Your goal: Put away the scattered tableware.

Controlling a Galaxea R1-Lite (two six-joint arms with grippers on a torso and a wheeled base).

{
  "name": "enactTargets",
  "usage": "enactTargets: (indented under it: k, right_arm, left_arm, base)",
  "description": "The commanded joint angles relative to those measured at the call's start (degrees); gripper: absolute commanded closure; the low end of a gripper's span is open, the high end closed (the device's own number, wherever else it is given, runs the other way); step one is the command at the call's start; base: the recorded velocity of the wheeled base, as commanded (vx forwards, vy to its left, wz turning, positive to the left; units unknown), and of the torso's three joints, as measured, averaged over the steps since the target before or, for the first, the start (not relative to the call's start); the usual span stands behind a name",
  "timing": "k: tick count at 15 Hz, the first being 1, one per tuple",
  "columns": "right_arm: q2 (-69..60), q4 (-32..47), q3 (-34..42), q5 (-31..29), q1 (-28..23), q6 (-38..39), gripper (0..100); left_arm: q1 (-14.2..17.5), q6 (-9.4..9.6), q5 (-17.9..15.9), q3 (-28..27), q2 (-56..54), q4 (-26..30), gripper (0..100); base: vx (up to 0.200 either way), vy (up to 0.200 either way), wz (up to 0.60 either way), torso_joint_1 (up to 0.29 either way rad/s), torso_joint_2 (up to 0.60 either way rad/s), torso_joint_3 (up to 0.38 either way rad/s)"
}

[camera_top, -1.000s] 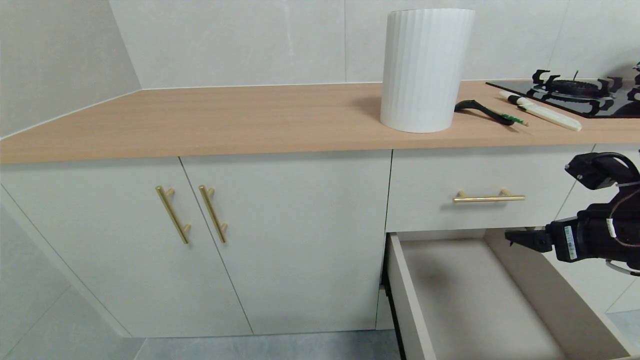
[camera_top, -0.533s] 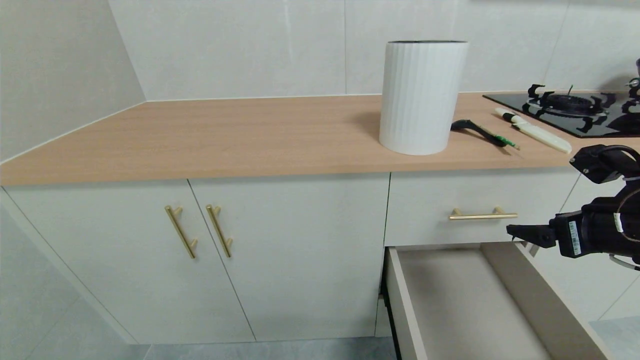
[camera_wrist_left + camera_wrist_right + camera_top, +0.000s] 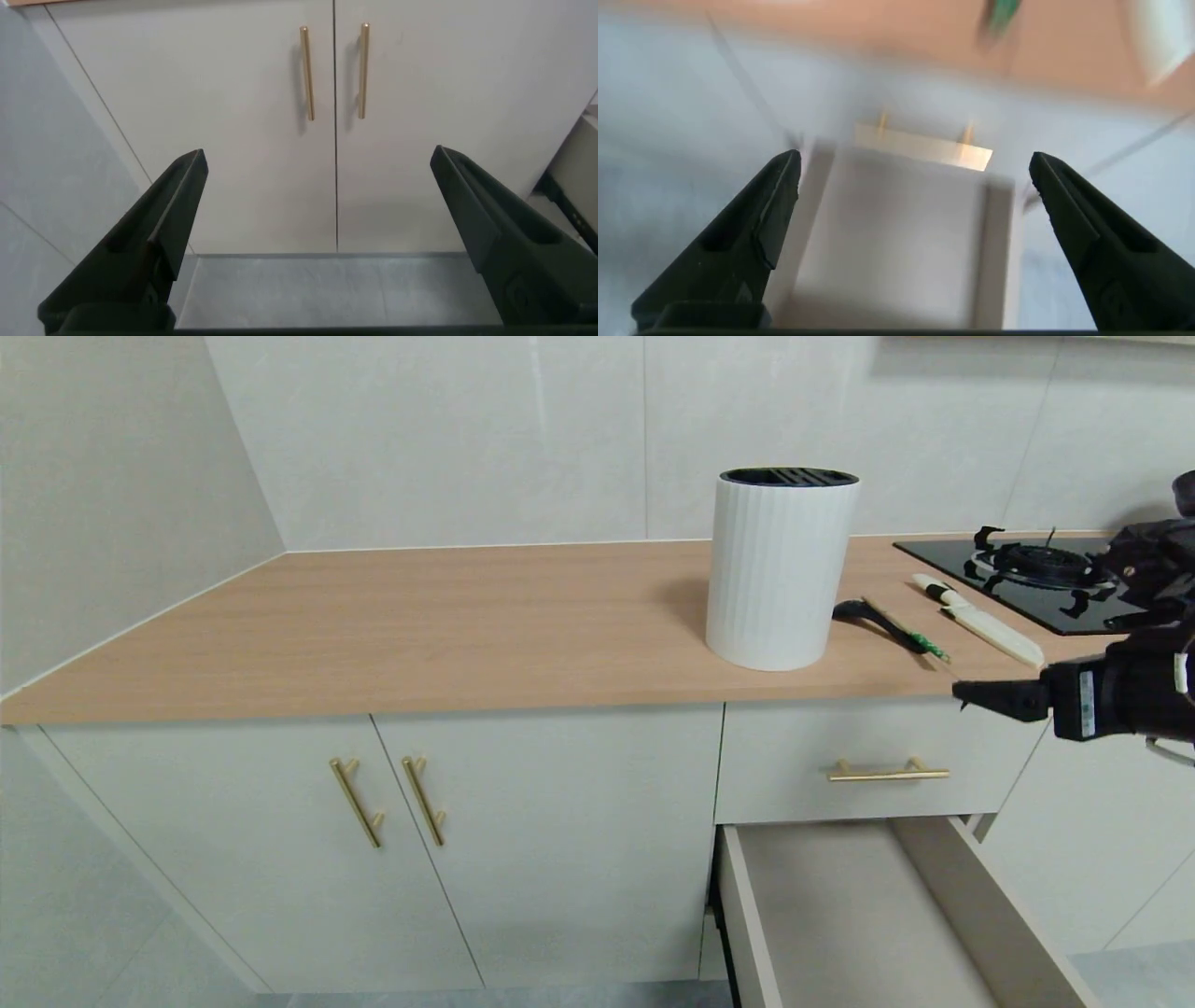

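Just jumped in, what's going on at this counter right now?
Nothing is picked up yet. The right gripper, jaws open, hangs by the front edge of the wooden countertop, above the pulled-out lower drawer. A black utensil, green-tipped wooden stick and white knife lie beside the white ribbed cylindrical holder. The left gripper, jaws open, faces the white cabinet doors.

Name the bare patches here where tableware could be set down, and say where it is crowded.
Bare: the countertop from the left wall to the white slotted holder, and the open drawer's floor. Crowded: between holder and hob, where a black ladle, a green-tipped stick and a pale knife lie.
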Motion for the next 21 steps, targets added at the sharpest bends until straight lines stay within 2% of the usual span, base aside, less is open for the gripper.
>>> enactTargets:
  k: [1, 2, 3, 5, 6, 7, 10, 21]
  right_arm:
    - [5.08, 4.09, -11.67, -0.77, -1.39, 0.16, 0]
    - [6.31, 6.12, -14.74, -1.21, -1.47, 0.34, 0]
    - [9.65, 13.15, -22.74, -3.49, -1.74, 3.41, 0]
    - [16.41, 24.66, -34.17, -4.37, -1.74, 10.79, 0]
    - [18.0, 27.47, -36.54, -4.37, -1.74, 11.5, 0]
    - [22.92, 31.96, -42.08, -5.16, -2.62, 12.2, 0]
    - [27.05, 31.96, -43.75, -7.98, -2.7, 12.46, 0]
    - [33.64, 31.96, -46.74, -7.98, -2.79, 12.82, 0]
  left_arm:
    - [0.05, 0.02, 0.02, -0.02, 0.09, -0.01, 0]
    - [-0.04, 0.02, 0.02, -0.02, 0.09, -0.01, 0]
    - [-0.04, 0.02, 0.02, -0.02, 0.09, -0.01, 0]
    - [0.05, 0.02, 0.02, -0.02, 0.09, -0.01, 0]
    - [0.05, 0.11, 0.02, -0.02, 0.09, -0.1, 0]
    - [0.05, 0.02, 0.02, -0.02, 0.09, -0.01, 0]
    - [0.05, 0.02, 0.02, -0.02, 0.09, -0.01, 0]
    - [0.05, 0.02, 0.02, -0.02, 0.09, -0.01, 0]
  base:
    - [0.0, 0.0, 0.0, 0.0, 0.0, 0.0]
    - [0.0, 0.0, 0.0, 0.0, 0.0, 0.0]
    - [0.0, 0.0, 0.0, 0.0, 0.0, 0.0]
    - [0.0, 0.0, 0.0, 0.0, 0.0, 0.0]
    - [0.0, 0.0, 0.0, 0.0, 0.0, 0.0]
    - [0.0, 0.0, 0.0, 0.0, 0.0, 0.0]
    - [0.0, 0.0, 0.0, 0.0, 0.0, 0.0]
    - [0.0, 0.0, 0.0, 0.0, 0.0, 0.0]
